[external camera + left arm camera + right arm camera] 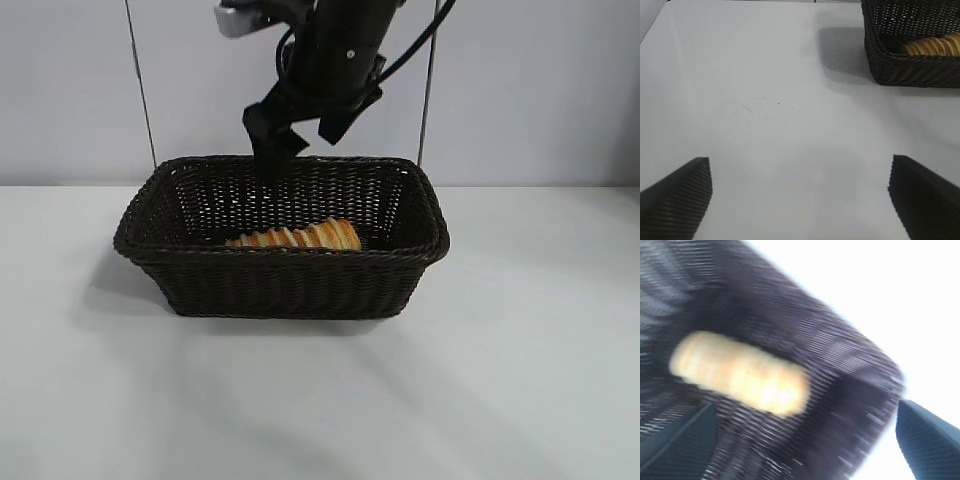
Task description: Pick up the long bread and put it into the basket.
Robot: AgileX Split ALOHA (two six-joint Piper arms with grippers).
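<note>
The long bread (295, 237), golden-brown with crosswise ridges, lies inside the dark brown wicker basket (290, 285) at the table's middle. My right gripper (300, 135) hangs above the basket's back rim, open and empty. In the right wrist view the bread (737, 372) lies on the basket's woven floor (840, 355), apart from my right gripper (805, 440). My left gripper (800, 200) is open and empty over bare table, out of the exterior view. Its view shows a corner of the basket (910, 70) with the bread (935, 45) inside, farther off.
The white table (500, 380) spreads around the basket on all sides. A pale wall with two thin vertical lines stands behind it. Black cables hang from the right arm above the basket.
</note>
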